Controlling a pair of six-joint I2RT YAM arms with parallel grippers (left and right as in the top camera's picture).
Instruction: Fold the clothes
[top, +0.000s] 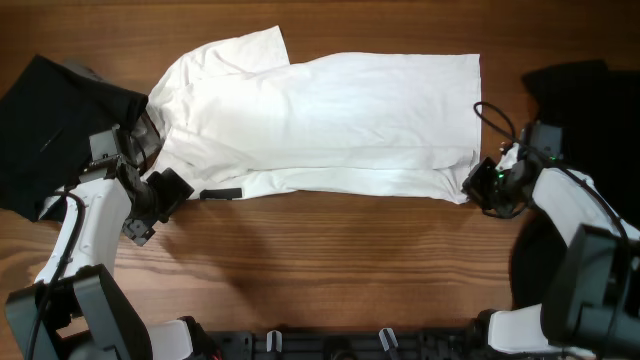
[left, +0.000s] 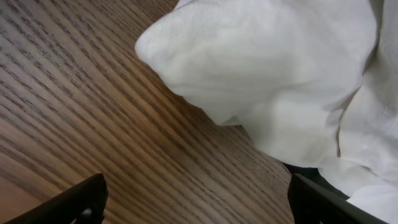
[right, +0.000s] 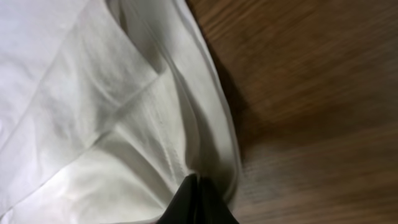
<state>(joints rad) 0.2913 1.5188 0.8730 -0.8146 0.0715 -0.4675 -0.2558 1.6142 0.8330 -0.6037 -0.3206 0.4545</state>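
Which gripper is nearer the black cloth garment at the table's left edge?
Left. The left gripper hangs open beside the black garment; the right gripper is shut on the near hem corner of the white cloth T-shirt.

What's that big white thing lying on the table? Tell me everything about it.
A plain white T-shirt, soft wrinkled cloth, lies flat across the wooden table, hem toward the right, one short sleeve showing at the far edge, near side seemingly folded in. The right gripper is shut on its hem corner.
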